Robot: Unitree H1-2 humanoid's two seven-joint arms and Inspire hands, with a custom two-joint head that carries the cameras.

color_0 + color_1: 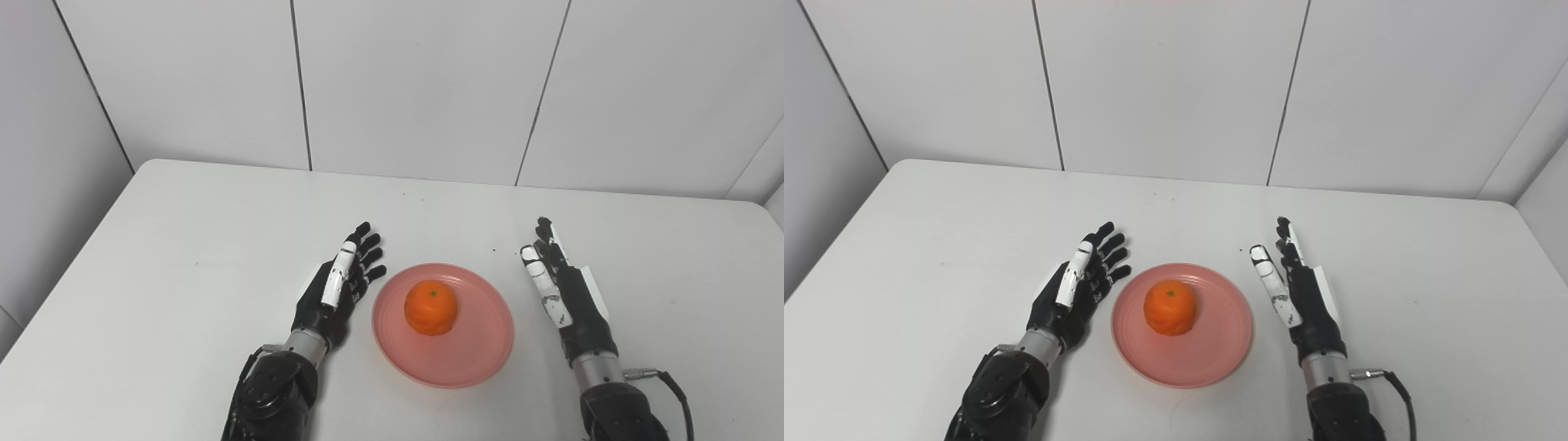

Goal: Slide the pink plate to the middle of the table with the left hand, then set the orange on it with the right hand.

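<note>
A pink plate sits on the white tabletop, near the front edge and about in the middle from side to side. An orange rests on the plate, a little toward the back of it. The orange has a tiny green dot on top where the stem was.

The left robot hand lies just to the left of the plate. Its fingers are spread apart and point away toward the wall. It holds nothing. Its fingertips are close to the plate's rim, but it is hard to tell if they touch it. The hand is black with a white strip along one finger.

The right robot hand is on the other side of the plate, a bit apart from the rim. It stands on its edge with the fingers straight and close together, pointing toward the wall. It holds nothing too. It is black with white patches that look scuffed.

A black cable comes out by the right wrist.

Behind the tabletop is a plain wall of pale panels with thin dark lines between them.

No words or labels can be read on anything.
</note>
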